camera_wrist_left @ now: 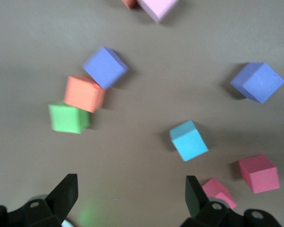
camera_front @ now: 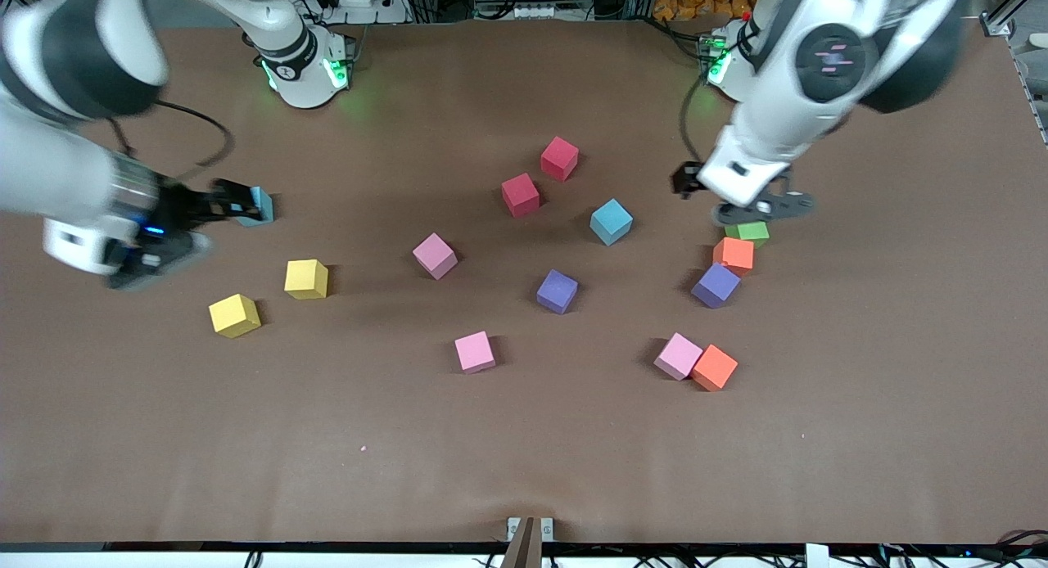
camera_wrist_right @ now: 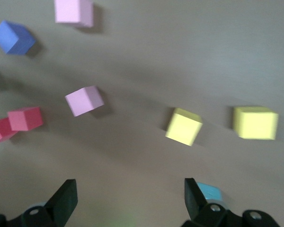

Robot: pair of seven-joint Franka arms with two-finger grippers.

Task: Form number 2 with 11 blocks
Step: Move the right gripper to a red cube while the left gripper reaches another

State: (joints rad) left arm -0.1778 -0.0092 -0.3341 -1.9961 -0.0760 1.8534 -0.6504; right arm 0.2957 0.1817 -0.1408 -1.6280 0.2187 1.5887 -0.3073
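Note:
The blocks lie scattered on the brown table: two red (camera_front: 559, 158) (camera_front: 521, 195), light blue (camera_front: 611, 221), pink (camera_front: 435, 254) (camera_front: 475, 352) (camera_front: 678, 355), purple (camera_front: 557, 290) (camera_front: 715, 285), orange (camera_front: 734, 254) (camera_front: 715, 367), yellow (camera_front: 306, 278) (camera_front: 234, 315). The number 2 is not in view. My left gripper (camera_front: 757, 209) (camera_wrist_left: 131, 189) hangs open over bare table beside the green cube (camera_front: 749, 232) (camera_wrist_left: 68, 118). My right gripper (camera_front: 233, 204) (camera_wrist_right: 130, 191) is open and holds nothing, with a second light blue cube (camera_front: 259, 205) (camera_wrist_right: 209, 191) just outside one finger.
The green cube touches the orange block, which touches a purple one, in a short row under the left arm. Bare tabletop (camera_front: 524, 453) stretches along the edge nearest the front camera. Both arm bases and cables sit along the farthest edge.

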